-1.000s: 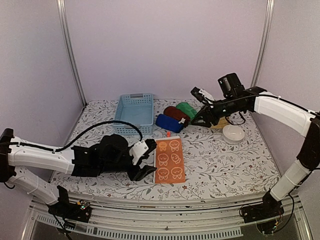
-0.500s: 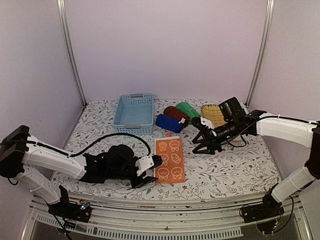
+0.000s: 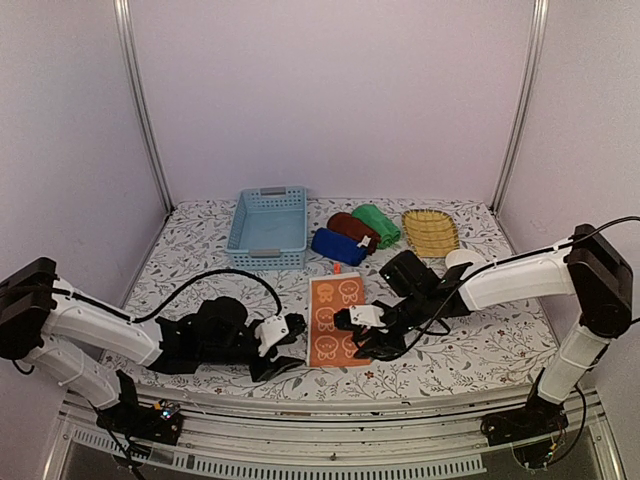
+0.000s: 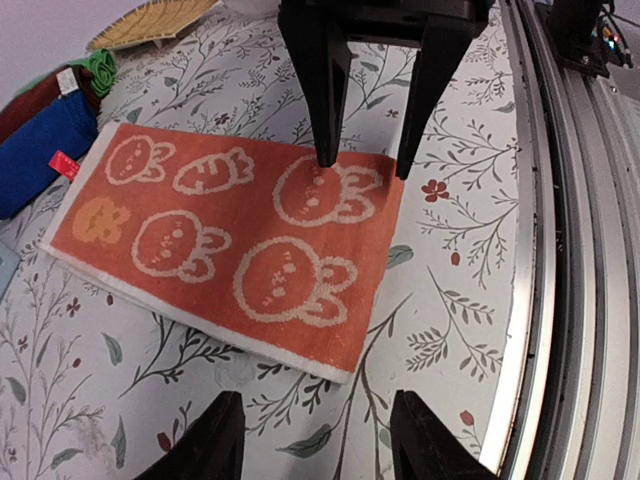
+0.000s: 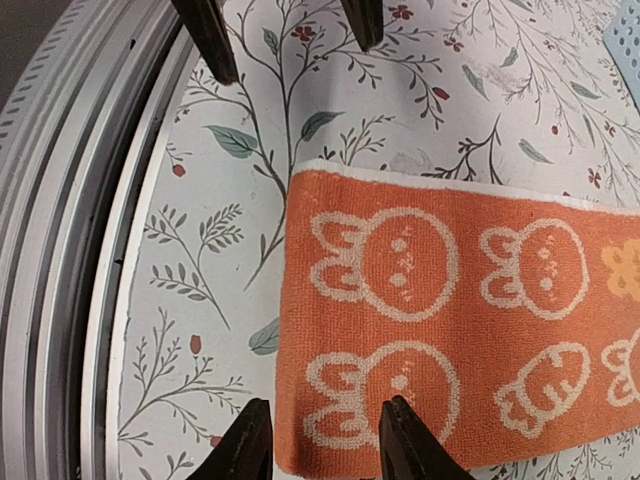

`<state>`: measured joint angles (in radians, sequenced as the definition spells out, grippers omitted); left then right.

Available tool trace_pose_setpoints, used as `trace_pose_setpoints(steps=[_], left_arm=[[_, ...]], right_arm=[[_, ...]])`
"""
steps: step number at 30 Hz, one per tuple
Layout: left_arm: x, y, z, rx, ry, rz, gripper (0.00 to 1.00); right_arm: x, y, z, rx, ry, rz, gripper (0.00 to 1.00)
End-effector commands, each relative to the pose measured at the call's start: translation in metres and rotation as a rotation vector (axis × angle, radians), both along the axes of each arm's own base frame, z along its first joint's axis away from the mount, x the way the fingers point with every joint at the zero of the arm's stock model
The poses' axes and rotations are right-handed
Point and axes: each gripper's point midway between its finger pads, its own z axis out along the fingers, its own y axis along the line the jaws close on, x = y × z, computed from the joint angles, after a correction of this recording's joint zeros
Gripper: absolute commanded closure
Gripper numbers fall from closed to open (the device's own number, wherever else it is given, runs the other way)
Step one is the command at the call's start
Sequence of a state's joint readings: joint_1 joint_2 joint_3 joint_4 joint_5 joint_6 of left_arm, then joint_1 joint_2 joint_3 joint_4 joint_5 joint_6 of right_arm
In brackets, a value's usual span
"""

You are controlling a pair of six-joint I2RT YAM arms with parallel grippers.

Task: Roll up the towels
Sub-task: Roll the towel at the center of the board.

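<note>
An orange towel [image 3: 338, 320] with white rabbit and carrot prints lies flat at the near middle of the table. My left gripper [image 3: 289, 346] hovers low at its near left corner, jaws open with only bare table between them [image 4: 320, 440]. From the other side, my right gripper [image 3: 356, 336] stands open astride the towel's near right corner [image 5: 325, 445], with the orange towel [image 5: 450, 320] under its fingertips. Behind lie a rolled dark blue towel [image 3: 338, 246], a maroon towel [image 3: 350, 226] and a green towel [image 3: 378, 224].
A light blue plastic basket [image 3: 268, 225] stands at the back left. At the back right lies a yellow wicker tray [image 3: 430, 232], with a white bowl [image 3: 460, 258] just in front of it, partly hidden by my right arm. The table's metal front rail [image 4: 570, 250] runs on the near side of both grippers.
My right arm swung from beside the rolled towels at the back down to the orange towel's near right corner. The left gripper drew back toward the near left corner and its jaws narrowed a little.
</note>
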<state>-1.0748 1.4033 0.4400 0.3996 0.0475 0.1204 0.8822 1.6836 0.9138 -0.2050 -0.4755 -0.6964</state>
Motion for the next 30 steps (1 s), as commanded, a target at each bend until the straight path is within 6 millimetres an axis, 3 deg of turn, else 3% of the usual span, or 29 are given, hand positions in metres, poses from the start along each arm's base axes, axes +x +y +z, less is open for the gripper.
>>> trace_pose_setpoints(steps=[1, 12, 20, 26, 30], left_arm=[[0.005, 0.007, 0.016, -0.078, -0.018, 0.053, 0.47], [0.004, 0.016, 0.01, -0.082, 0.002, 0.088, 0.47], [0.007, 0.015, 0.009, -0.069, 0.002, 0.092, 0.47], [0.007, 0.011, 0.01, -0.062, 0.006, 0.084, 0.47], [0.007, 0.009, 0.009, -0.055, 0.013, 0.082, 0.47]], right_arm=[[0.008, 0.009, -0.011, -0.026, -0.034, -0.013, 0.6], [-0.005, 0.008, -0.035, -0.092, 0.025, 0.01, 0.6], [-0.006, 0.01, -0.015, -0.052, -0.009, 0.002, 0.56], [-0.024, 0.009, -0.039, -0.139, -0.051, 0.049, 0.54], [-0.026, 0.012, -0.035, -0.13, -0.068, 0.05, 0.54]])
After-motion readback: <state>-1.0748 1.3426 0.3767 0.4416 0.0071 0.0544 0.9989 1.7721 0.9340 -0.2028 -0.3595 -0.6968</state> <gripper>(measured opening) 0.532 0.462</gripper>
